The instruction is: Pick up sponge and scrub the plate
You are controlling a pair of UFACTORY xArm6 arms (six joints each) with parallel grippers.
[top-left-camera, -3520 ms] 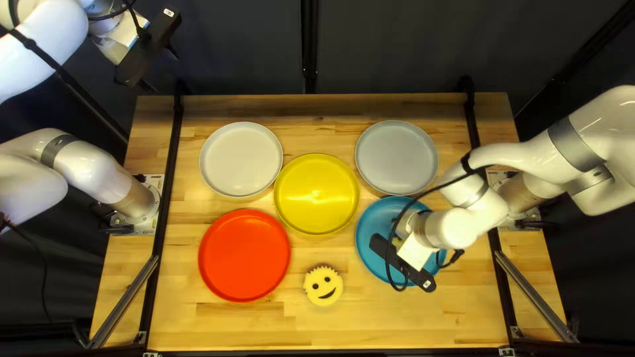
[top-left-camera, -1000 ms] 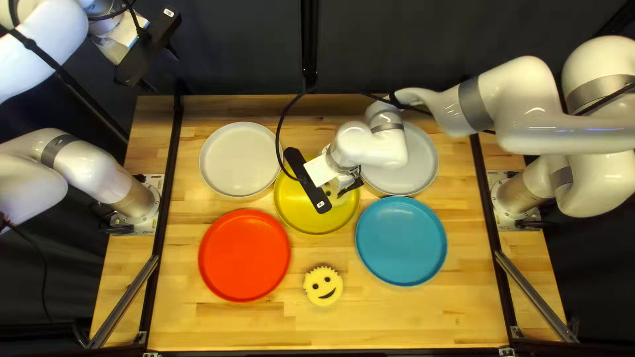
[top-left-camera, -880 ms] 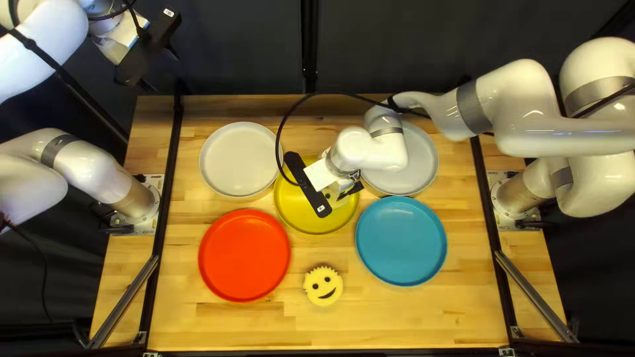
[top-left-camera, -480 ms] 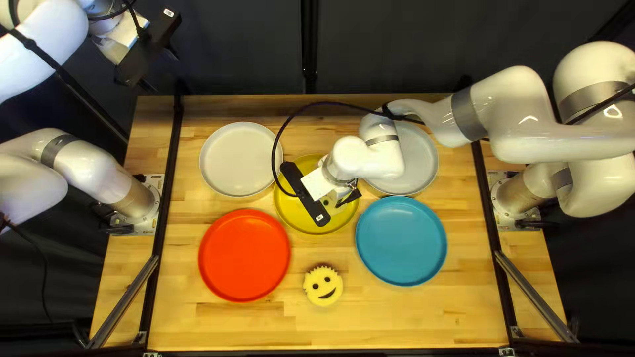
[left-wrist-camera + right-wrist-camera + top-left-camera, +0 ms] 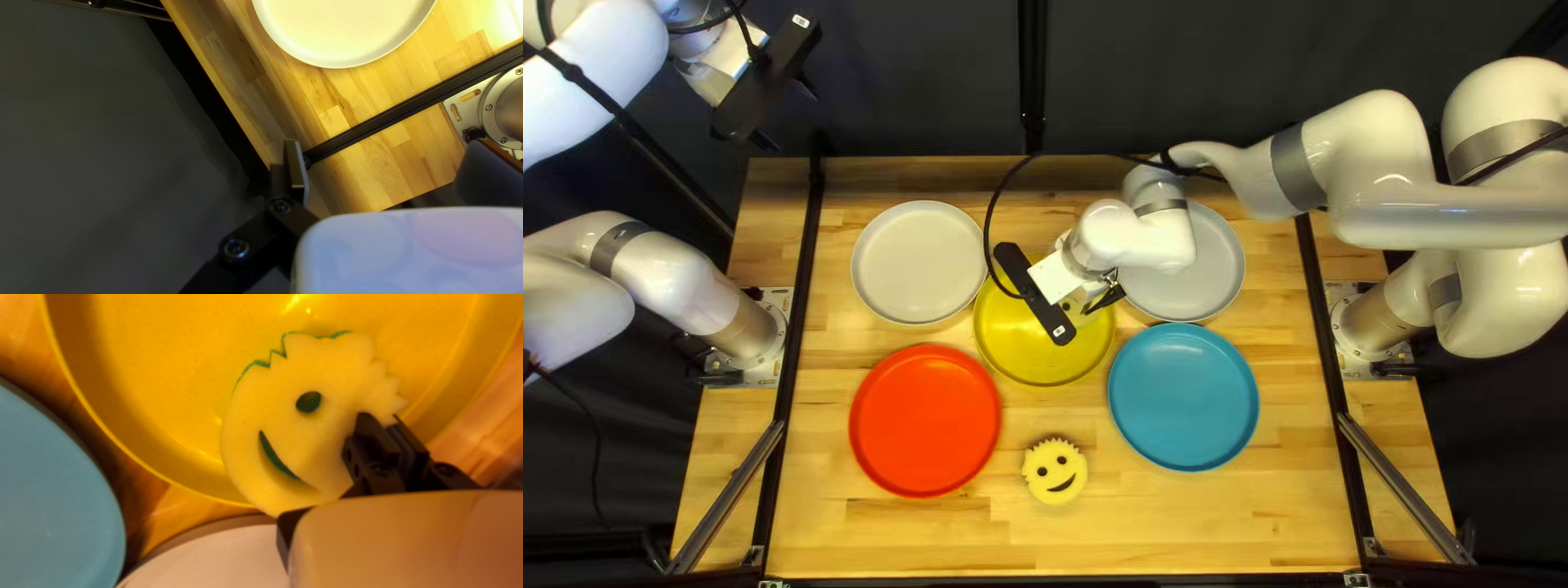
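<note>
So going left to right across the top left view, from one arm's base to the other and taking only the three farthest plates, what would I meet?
Left base → white plate → yellow plate → grey plate → right base.

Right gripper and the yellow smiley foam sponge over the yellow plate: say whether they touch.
Touching: the right wrist view shows the right gripper closed on the sponge near its edge.

Right arm: extended inward. Right gripper: angled downward, fingers close together. Left arm: raised
</note>
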